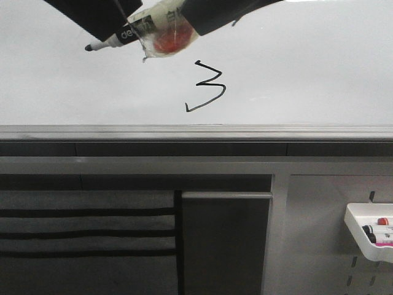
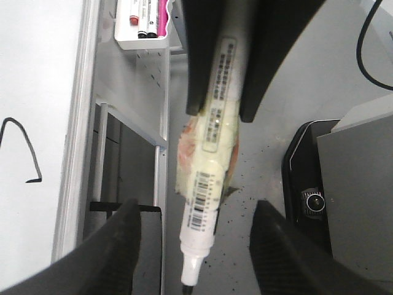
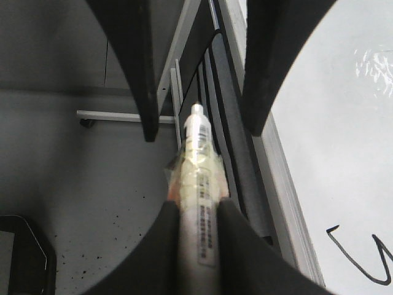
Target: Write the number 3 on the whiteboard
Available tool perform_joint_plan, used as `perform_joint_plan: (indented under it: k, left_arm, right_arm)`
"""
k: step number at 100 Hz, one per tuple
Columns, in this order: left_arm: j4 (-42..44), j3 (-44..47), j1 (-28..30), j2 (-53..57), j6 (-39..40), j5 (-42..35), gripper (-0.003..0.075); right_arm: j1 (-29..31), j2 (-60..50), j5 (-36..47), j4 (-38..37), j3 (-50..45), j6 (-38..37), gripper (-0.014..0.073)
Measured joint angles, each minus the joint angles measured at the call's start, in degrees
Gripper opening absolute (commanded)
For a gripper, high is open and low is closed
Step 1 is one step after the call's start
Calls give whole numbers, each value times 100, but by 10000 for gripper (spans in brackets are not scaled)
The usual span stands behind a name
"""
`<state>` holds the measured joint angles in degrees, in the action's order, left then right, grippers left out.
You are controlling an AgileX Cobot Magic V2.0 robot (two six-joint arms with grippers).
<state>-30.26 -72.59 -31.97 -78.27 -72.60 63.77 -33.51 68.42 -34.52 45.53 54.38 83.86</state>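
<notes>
Front view, lower right: a white plastic tray (image 1: 362, 236) of markers. Farther, the glossy white whiteboard (image 1: 319, 74) carries the black hand-drawn number 3 (image 1: 207, 86) at centre. At upper left the right gripper (image 3: 196, 212) grasps the tape-wrapped white marker (image 1: 138, 34); left gripper (image 2: 193, 236) released. Light, stiff, slippery barrel: grip mid-barrel

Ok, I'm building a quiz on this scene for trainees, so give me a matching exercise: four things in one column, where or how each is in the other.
Things:
1. number 3
2. marker
3. white tray
4. left gripper

States:
A. open, fingers either side of the marker's tip
B. mounted on the grey panel, lower right in the front view
C. drawn in black on the whiteboard
D. clamped in the right gripper

Pairs: 1-C, 2-D, 3-B, 4-A
</notes>
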Motion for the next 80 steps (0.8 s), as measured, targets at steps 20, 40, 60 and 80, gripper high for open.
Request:
perform_joint_plan:
  k: [20, 40, 60, 80]
  left_arm:
    - [19, 0, 0, -121, 0, 120, 333]
    - [19, 0, 0, -130, 9, 130, 152]
    - [30, -2, 0, -130, -2, 168, 19]
    - [57, -12, 0, -130, -12, 222, -18]
  right_arm:
    - [0, 0, 0, 72, 0, 0, -17]
    - [0, 0, -20, 109, 0, 0, -17]
    - [0, 0, -54, 227, 0, 4, -17]
    - [0, 13, -91, 240, 0, 13, -17]
